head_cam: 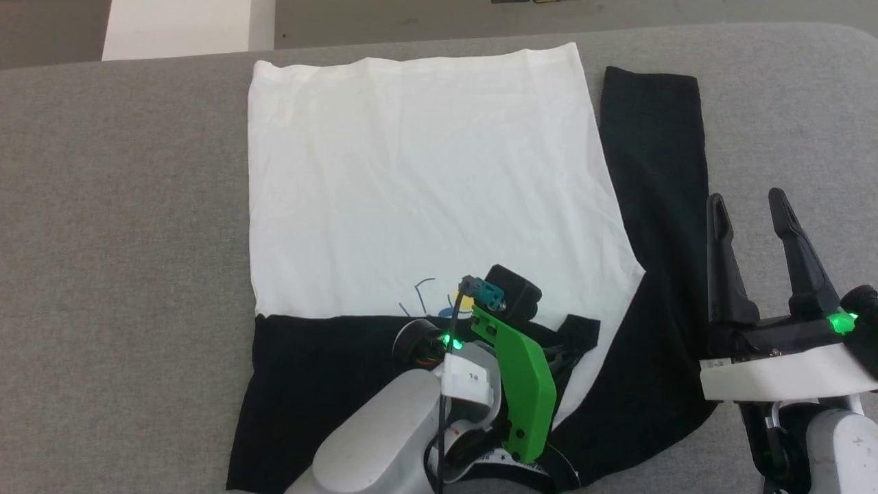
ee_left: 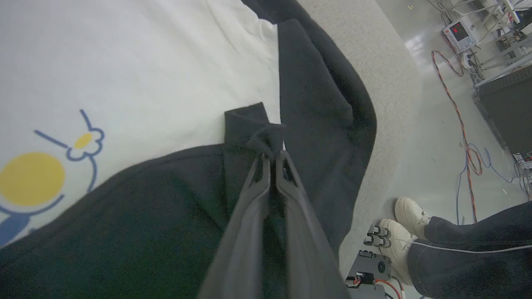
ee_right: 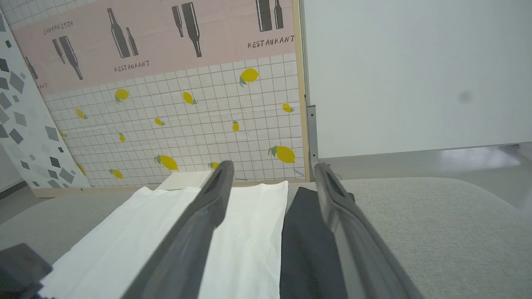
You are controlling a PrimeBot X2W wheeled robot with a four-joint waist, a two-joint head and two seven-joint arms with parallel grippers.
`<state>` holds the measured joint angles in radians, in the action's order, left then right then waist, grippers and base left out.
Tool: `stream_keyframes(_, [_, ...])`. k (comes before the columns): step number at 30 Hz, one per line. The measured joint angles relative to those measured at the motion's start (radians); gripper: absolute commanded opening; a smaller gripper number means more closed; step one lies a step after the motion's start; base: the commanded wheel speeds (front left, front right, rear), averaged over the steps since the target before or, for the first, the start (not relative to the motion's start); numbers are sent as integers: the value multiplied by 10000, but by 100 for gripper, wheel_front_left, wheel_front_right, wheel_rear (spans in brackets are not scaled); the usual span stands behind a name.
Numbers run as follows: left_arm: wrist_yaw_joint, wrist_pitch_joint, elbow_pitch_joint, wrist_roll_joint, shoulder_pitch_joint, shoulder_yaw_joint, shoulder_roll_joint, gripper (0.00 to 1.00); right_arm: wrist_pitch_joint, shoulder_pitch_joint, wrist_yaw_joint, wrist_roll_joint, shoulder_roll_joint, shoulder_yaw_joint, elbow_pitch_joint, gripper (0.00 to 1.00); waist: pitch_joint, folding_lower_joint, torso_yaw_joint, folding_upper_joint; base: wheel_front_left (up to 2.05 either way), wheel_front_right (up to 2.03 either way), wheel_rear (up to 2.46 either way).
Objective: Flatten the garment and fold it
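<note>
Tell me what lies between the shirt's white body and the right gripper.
Its black sleeve, flat on the grey table, lies between the white body and the right gripper; the head view shows it.

garment [head_cam: 418, 171] flat on bench [head_cam: 123, 206]; near sleeve [head_cam: 322, 370] across its front end, left gripper [ee_left: 272, 155] at cuff; far sleeve [head_cam: 655, 171] along right side, right gripper [head_cam: 748, 206] by its right edge.

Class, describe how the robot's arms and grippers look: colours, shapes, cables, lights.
Both forearms are pale grey with white wrist blocks and green lights. The left gripper has long dark tapered fingers, a bright green bracket and a black cable. The right gripper has matching dark fingers on a black base.
</note>
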<state>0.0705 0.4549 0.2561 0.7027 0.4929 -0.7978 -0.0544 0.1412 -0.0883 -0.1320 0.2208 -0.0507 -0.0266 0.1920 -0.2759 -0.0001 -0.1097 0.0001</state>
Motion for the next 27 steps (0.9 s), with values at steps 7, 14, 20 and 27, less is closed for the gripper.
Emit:
stream_keyframes(7, [-94, -694, -67, 658, 368, 157, 12, 100, -4, -13, -2, -15, 0, -50, -111, 100, 42, 0, 111, 0, 0, 0, 0])
stream_keyframes(14, [-842, -2957, -1461, 209, 599, 2102, -1030, 100, -428, -79, -2, -190, 2, -247, -146, 100, 214, 0, 418, -1, 0, 0, 0])
stream_keyframes(20, [-1816, -5014, -1935, -669, -132, 3833, -2681, 100, -1524, -928, -2, -445, 12, -890, -662, 100, 72, 0, 611, -1, 0, 0, 0])
stream_keyframes(27, [-2318, -6851, -1904, -1195, -1150, 5047, -3404, 100, -2897, -3419, 0, -389, 6, -2412, -2679, 100, -493, 1, 786, -1, 0, 0, 0])
